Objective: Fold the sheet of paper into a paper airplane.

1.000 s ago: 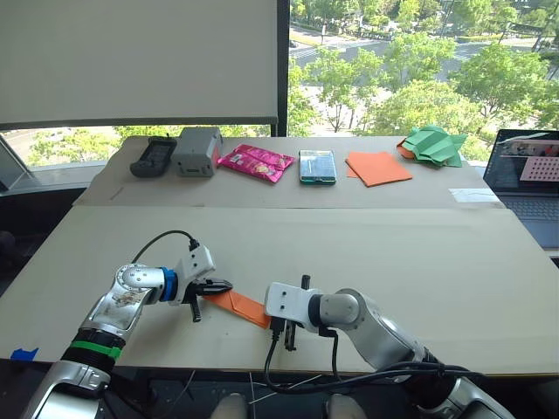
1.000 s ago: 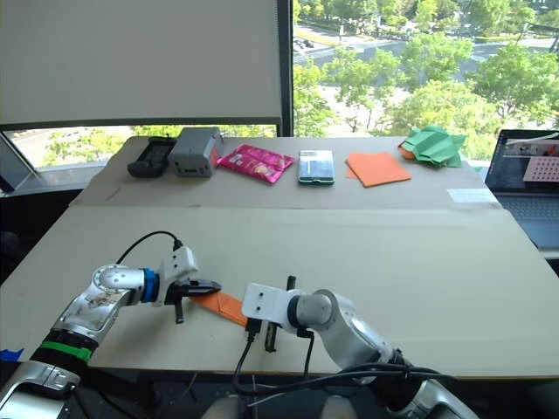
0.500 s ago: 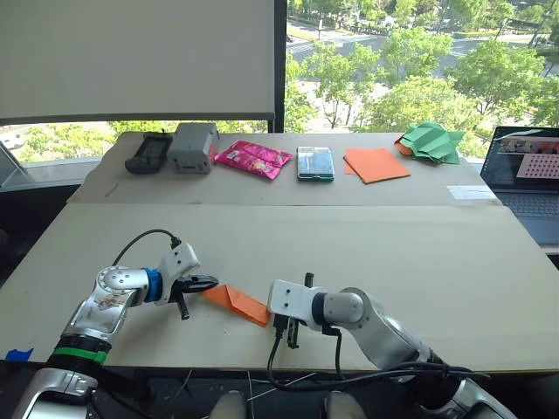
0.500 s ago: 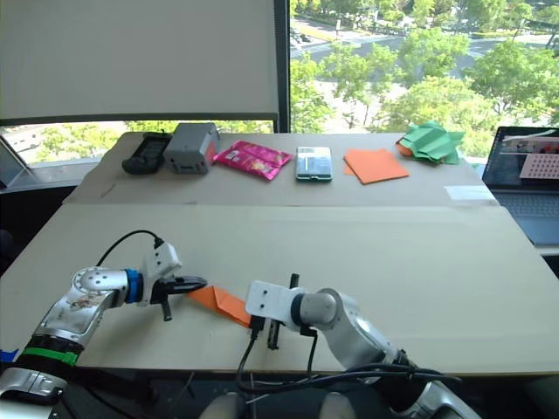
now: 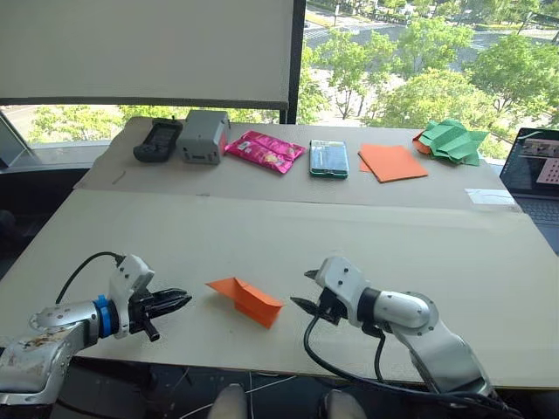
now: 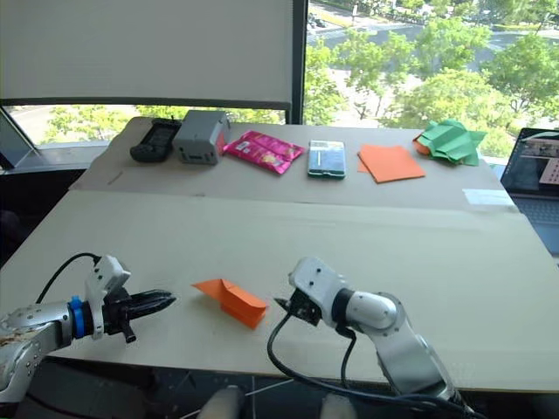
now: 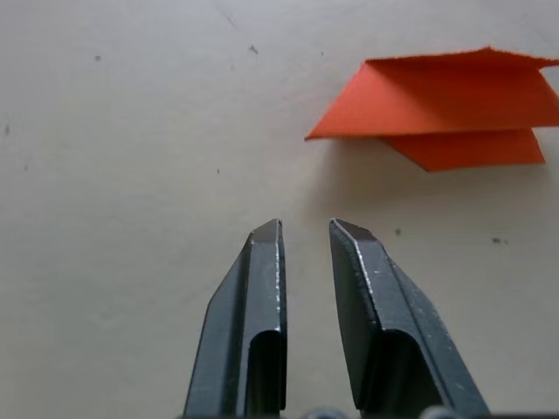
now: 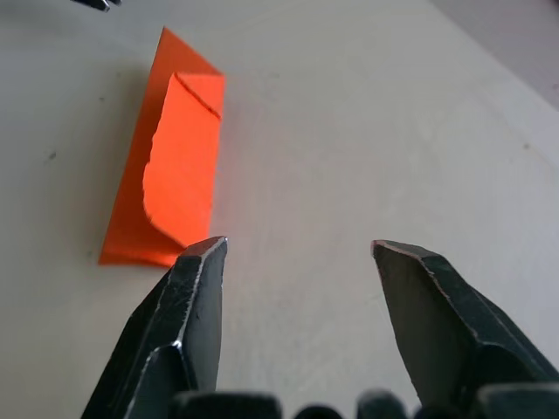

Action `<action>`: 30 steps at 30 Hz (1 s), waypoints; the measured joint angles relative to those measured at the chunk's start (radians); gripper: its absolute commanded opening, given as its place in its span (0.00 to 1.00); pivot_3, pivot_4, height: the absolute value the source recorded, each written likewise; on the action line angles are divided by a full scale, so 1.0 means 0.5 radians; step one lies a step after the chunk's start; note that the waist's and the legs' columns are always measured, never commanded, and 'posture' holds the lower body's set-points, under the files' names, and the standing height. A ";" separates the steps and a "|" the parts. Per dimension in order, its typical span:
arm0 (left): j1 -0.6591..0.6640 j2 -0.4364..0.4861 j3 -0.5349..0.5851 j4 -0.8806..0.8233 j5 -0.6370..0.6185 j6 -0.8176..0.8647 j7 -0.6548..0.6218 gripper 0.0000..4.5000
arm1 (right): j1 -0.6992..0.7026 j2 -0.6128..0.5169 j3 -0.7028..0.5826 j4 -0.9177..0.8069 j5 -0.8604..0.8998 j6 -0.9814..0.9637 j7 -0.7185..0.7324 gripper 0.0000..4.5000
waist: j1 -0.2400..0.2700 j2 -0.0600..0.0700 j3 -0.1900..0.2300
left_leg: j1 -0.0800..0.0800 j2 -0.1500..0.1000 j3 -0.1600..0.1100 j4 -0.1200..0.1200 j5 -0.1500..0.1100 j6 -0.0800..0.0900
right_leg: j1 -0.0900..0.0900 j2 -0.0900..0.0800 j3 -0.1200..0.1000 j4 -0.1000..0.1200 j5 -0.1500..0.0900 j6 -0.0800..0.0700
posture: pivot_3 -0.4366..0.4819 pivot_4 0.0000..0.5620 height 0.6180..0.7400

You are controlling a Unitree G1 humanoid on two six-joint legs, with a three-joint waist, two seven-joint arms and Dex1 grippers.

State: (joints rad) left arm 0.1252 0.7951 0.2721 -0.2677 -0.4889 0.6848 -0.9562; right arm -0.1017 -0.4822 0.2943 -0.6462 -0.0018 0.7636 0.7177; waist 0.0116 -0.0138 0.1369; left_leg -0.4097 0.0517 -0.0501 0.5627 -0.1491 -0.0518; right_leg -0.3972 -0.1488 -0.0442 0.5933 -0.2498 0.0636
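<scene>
- One orange paper airplane (image 5: 247,298) lies near the surface (image 5: 349,236)'s near edge, roughly mid-width, between the two pincers and touching neither. Narrow folded wedge, pointed end toward the left side, one raised flap along the top.
- Left pincer (image 5: 177,300): low over the surface, near the near-left corner, tips aimed at the plane's point, a clear gap between them. Fingers (image 7: 262,288) are only a narrow slit apart, nothing held.
- Right pincer (image 5: 302,291): just beside the plane's blunt end, not touching. Fingers (image 8: 196,288) spread wide, empty.
- Step, my read: folding looks essentially done. The paper is already a wedge with a fin and both arms are clear of it. Looks like the release/finish stage, or a pause before a last crease.
- Next move, if any: either retract both arms, or press the spine flat. The latter needs one pincer pinning the blunt end while the other runs the fold. Paper is thin and light, so it will skid on the smooth surface if pushed from one side only.
- Count along the far edge, from the far-left corner: 1 black handset (image 5: 157,140), 1 grey box (image 5: 202,136), 1 pink packet (image 5: 265,150), 1 phone-like device (image 5: 328,158), 1 flat stack of orange sheets (image 5: 391,162), 1 pile of green paper shapes (image 5: 451,140) (can't count the pieces).
- 1 laptop (image 5: 538,174) at the right edge.
</scene>
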 measured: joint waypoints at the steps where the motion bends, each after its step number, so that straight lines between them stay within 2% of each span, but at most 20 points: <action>1: 0.013 -0.002 0.009 -0.001 -0.015 0.008 0.005 0.49 | 0.023 -0.016 -0.001 0.000 0.031 0.004 0.004 0.99 | -0.001 0.000 0.005 | -0.001 0.000 0.000 0.004 0.000 0.000 | -0.001 0.000 0.000 0.000 0.000 0.000 | 0.48 0.27 0.69; 7: 0.023 0.000 -0.052 -0.021 -0.013 -0.029 0.006 0.93 | 0.013 -0.019 -0.006 -0.043 0.256 0.058 0.093 1.00 | -0.013 0.014 0.017 | -0.017 0.001 -0.007 0.006 -0.001 0.000 | -0.014 -0.008 -0.020 -0.034 0.000 0.000 | 0.48 0.27 0.69; 11: -0.047 -0.024 -0.172 0.005 0.026 -0.067 0.011 0.93 | -0.059 0.023 0.094 0.011 0.427 0.129 0.165 1.00 | -0.012 0.020 0.021 | -0.026 0.001 -0.004 0.017 -0.001 0.000 | -0.016 -0.010 -0.023 -0.034 0.000 0.000 | 0.48 0.27 0.69; 16: -0.144 -0.052 -0.253 0.047 0.038 -0.075 0.026 0.93 | -0.196 0.127 0.098 0.169 0.608 0.155 0.239 1.00 | 0.004 0.018 0.018 | -0.025 0.001 -0.002 0.017 0.000 0.000 | -0.014 -0.010 -0.023 -0.029 0.002 -0.001 | 0.48 0.27 0.69; 21: -0.158 -0.053 -0.275 0.055 0.039 -0.096 0.035 0.93 | -0.355 0.273 0.080 0.323 0.748 0.155 0.240 1.00 | 0.003 0.016 0.016 | -0.021 0.002 -0.002 0.018 0.000 0.001 | -0.013 -0.008 -0.022 -0.024 0.037 0.004 | 0.48 0.27 0.69; 30: -0.159 -0.091 -0.276 0.053 0.034 -0.106 0.090 0.93 | -0.485 0.321 0.097 0.626 0.707 0.093 0.085 1.00 | 0.000 0.010 0.012 | -0.013 0.003 -0.004 0.018 0.000 0.000 | -0.014 -0.007 -0.021 -0.005 0.037 0.003 | 0.48 0.27 0.69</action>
State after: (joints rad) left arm 0.0459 0.7494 0.1341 -0.2410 -0.4720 0.6318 -0.9111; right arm -0.3440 -0.3217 0.3428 -0.3330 0.3516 0.8102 0.7605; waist 0.0115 -0.0089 0.1427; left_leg -0.4162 0.0531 -0.0519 0.5715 -0.1492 -0.0516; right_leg -0.4039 -0.1523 -0.0546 0.5905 -0.2311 0.0652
